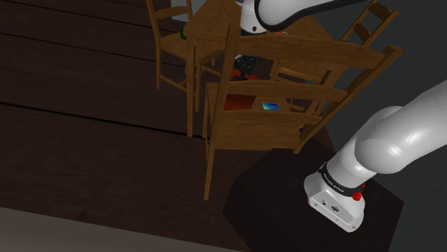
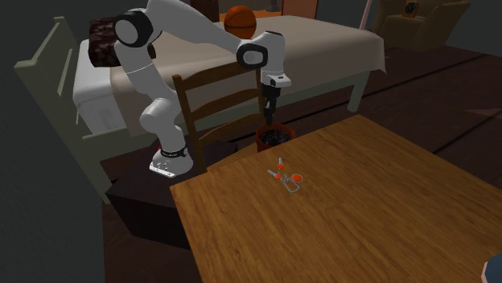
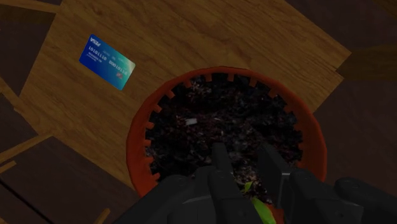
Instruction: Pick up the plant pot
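Note:
The plant pot (image 3: 136,141) is orange-red with a notched rim and is full of dark soil. It stands on the seat of the wooden chair beyond the table's edge, where it shows as a small pot (image 2: 273,138). In the shoulder view the pot (image 1: 241,70) is glimpsed behind chair slats. My black gripper (image 3: 245,160) hangs straight over the soil inside the rim. Its fingers (image 3: 220,162) stand a narrow gap apart and touch neither rim nor soil. A green leaf (image 3: 257,205) lies low between them. In the second exterior view the gripper (image 2: 268,114) points down just above the pot.
A blue card (image 3: 107,62) lies on the seat of the wooden chair (image 1: 286,93) beside the table. Small red-handled scissors (image 2: 287,178) lie mid-table. A second chair (image 1: 172,43) stands further back. A bed (image 2: 322,48) with an orange ball (image 2: 240,18) is behind the arm.

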`<state>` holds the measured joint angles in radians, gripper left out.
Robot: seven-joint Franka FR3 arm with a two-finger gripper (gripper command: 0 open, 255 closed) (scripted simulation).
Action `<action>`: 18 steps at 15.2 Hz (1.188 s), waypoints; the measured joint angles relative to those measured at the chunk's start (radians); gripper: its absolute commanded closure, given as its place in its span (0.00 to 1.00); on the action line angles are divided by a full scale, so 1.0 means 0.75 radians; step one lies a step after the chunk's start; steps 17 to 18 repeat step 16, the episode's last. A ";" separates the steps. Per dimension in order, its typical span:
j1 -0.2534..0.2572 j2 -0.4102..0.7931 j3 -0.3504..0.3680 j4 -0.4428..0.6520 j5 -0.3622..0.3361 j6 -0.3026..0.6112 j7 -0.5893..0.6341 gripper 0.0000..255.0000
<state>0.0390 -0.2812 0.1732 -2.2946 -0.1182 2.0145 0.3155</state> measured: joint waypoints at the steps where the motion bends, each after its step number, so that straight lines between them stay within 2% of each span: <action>1: 0.000 -0.003 -0.001 0.003 0.001 -0.010 -0.002 1.00; 15: -0.001 -0.036 -0.008 0.210 0.015 -0.250 -0.041 1.00; 18: -0.001 -0.039 -0.008 0.219 0.016 -0.261 -0.041 1.00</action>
